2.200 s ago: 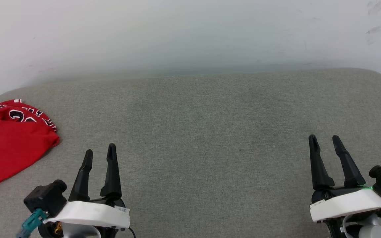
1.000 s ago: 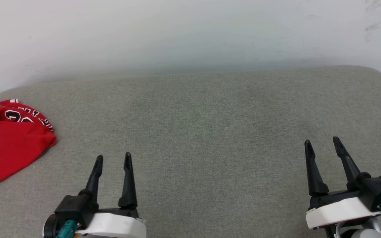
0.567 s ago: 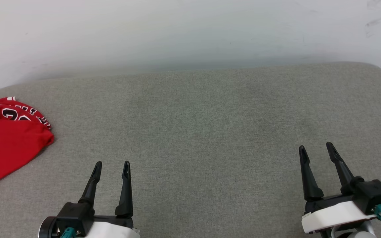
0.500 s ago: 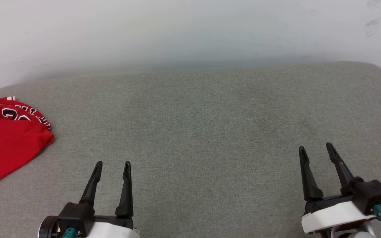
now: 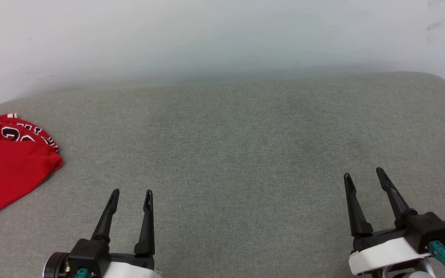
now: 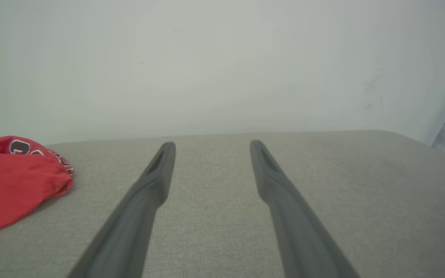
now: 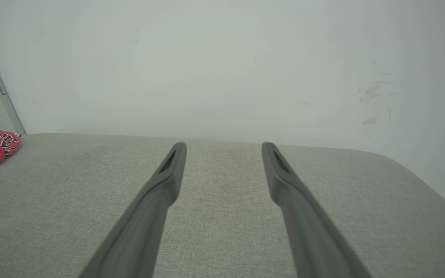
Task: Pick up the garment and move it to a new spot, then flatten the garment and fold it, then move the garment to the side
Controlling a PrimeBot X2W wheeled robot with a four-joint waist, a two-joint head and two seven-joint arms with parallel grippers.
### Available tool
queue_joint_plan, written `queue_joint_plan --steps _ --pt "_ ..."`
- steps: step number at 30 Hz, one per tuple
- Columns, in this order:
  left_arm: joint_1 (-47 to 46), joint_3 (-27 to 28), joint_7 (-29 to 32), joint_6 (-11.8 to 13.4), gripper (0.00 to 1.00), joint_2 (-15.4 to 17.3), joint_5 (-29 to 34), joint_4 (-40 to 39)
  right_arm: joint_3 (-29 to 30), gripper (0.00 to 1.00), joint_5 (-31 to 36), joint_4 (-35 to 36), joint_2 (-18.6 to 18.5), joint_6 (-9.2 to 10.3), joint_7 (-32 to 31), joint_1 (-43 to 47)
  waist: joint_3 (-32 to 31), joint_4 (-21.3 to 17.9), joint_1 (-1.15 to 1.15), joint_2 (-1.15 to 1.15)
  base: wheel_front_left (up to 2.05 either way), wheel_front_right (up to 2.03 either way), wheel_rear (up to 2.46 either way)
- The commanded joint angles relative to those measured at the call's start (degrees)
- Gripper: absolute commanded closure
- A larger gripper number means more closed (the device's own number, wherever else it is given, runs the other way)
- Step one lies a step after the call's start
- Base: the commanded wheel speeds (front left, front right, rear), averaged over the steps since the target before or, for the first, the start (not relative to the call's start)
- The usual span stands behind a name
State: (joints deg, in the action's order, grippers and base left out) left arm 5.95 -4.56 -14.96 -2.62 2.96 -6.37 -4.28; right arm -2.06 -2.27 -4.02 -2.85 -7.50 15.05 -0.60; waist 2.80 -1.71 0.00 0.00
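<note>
Right end effector [image 5: 363,173] lower; garment [image 5: 10,162] crumpled

Soft red cloth garment [image 5: 8,166], coarse-woven matt grey fabric cushion [image 5: 238,146], smooth matt white wall [image 5: 207,34]

This is a plain indoor room, and whether it is a home or a test space cannot be settled. A wide grey fabric-covered pad [image 5: 245,154] with rounded far corners, like a bed or a sofa seat, runs up against a white painted wall [image 5: 222,34]. The wall carries dark scuff marks [image 7: 370,94] above the pad's far right corner. Past the far left corner stands a pale upright frame [image 7: 1,90], perhaps a door's. A crumpled red garment [image 5: 10,166] lies at the pad's left edge.
</note>
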Motion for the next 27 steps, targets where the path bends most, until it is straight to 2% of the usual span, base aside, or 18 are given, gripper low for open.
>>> queue_joint_plan --steps 1,10,15,27 --pt "0.45 0.99 -0.27 0.6 0.0 -0.09 -1.92 -0.02 0.31 0.0 -0.83 -0.16 -0.05 0.02 0.19 0.43 -0.08 0.2 0.0 0.0 0.0 0.0 0.0" --pt "-0.19 1.81 -0.27 -0.65 0.0 -0.09 -1.7 0.16 -1.07 0.0 -1.27 0.6 -0.04 0.02 0.18 1.11 0.04 3.46 0.0 0.0 0.0 0.0 0.0" --pt "0.38 2.94 -0.26 0.55 0.0 -0.1 -2.15 -0.36 -2.29 0.0 -0.85 0.34 -0.05 0.02 0.18 1.72 -0.38 7.48 0.0 0.0 0.0 0.0 0.0" --pt "2.41 5.73 -0.26 1.07 0.0 -0.09 -0.95 -1.29 -4.89 0.0 -1.71 -0.55 -0.03 0.02 0.17 2.78 -2.73 17.91 0.0 0.0 0.0 0.0 0.0"
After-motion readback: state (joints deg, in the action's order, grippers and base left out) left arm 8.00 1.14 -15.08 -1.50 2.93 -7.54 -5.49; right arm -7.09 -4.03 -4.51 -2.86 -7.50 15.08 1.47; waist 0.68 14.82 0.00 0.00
